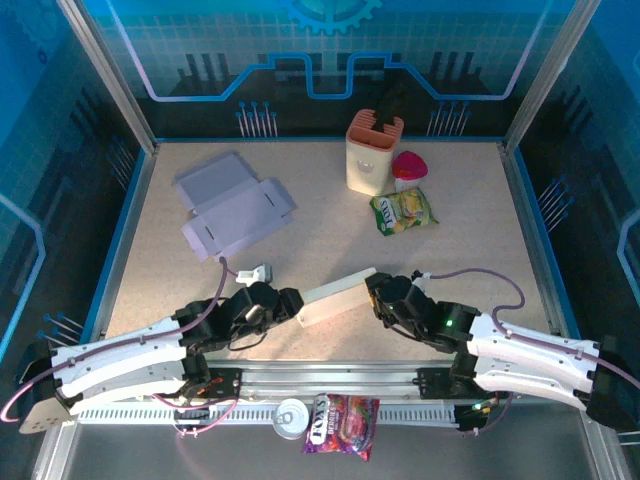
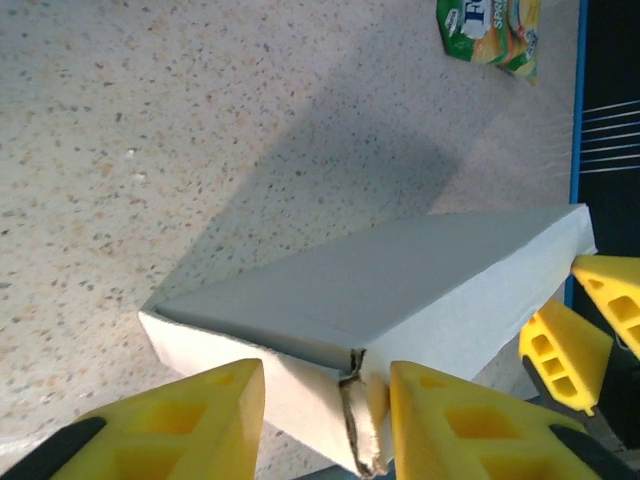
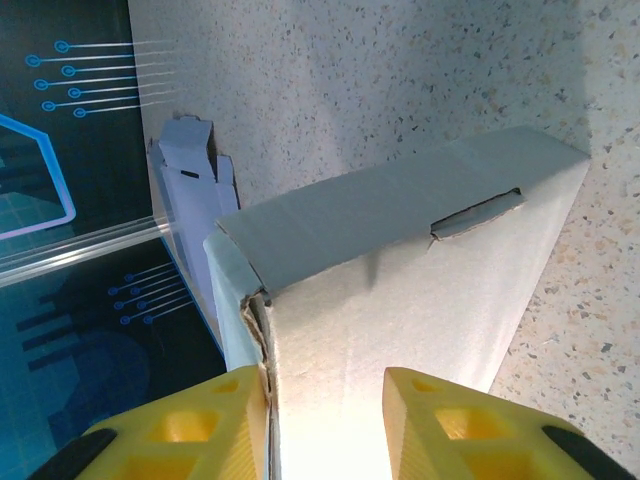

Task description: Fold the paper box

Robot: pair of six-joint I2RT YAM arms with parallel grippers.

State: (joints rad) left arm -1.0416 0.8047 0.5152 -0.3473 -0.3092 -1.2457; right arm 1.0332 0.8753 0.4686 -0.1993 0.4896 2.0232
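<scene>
Right gripper (image 3: 325,390) clasps the closed box (image 3: 400,260), corner seam torn.

The snack bag (image 2: 490,30) ran off the top edge, while the box (image 3: 400,330) ran off the bottom edge.

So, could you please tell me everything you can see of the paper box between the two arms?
The paper box is a long, grey-white cardboard carton, folded shut, with a tab tucked in a slot on top and frayed corner seams. It sits slanted by the near edge of the table, right end farther away. The left pincer straddles its left end, the right pincer its right end.
</scene>
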